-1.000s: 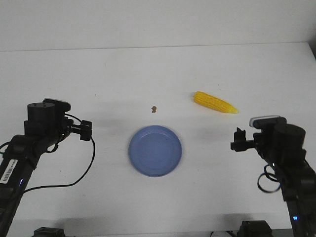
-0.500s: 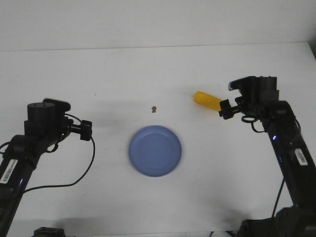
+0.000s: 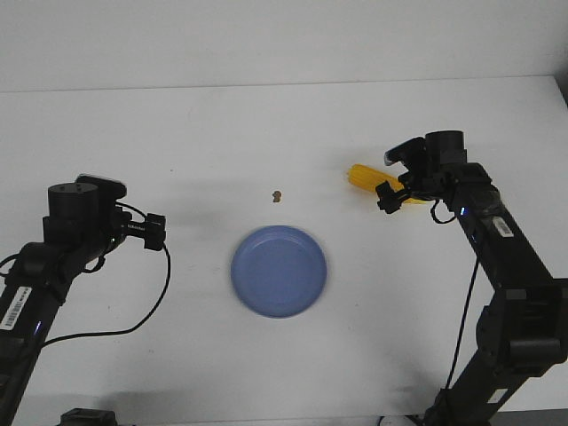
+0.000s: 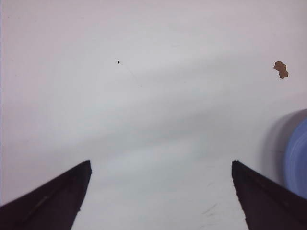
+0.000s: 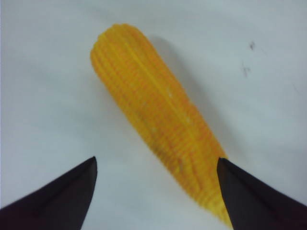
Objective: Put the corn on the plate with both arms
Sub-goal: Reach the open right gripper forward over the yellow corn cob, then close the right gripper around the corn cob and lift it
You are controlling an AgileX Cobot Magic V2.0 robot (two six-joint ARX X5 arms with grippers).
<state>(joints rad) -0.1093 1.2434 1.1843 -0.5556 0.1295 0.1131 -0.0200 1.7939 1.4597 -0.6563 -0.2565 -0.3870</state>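
Black pointed right gripper (image 3: 388, 197) hangs over the bright yellow tapered toy corn cob (image 3: 366, 178) in the front view, jaws spread and holding nothing. Its blunt end shows to the left of the gripper; the tapered end is hidden behind it. Nearer the robot and left of the cob, the round periwinkle-blue plate (image 3: 247, 285) sits empty. A tiny brown speck (image 3: 278, 194) lies on the white table (image 3: 266, 124). The black left gripper (image 3: 156, 233) waits well apart from the corn.

Left wrist view: jaws parted over bare table, plate rim (image 4: 296, 158) at the edge.

Right wrist view: the corn (image 5: 153, 103) lies between the open fingertips (image 5: 72, 189), long axis slanting across the gap, so the right arm is much the nearer
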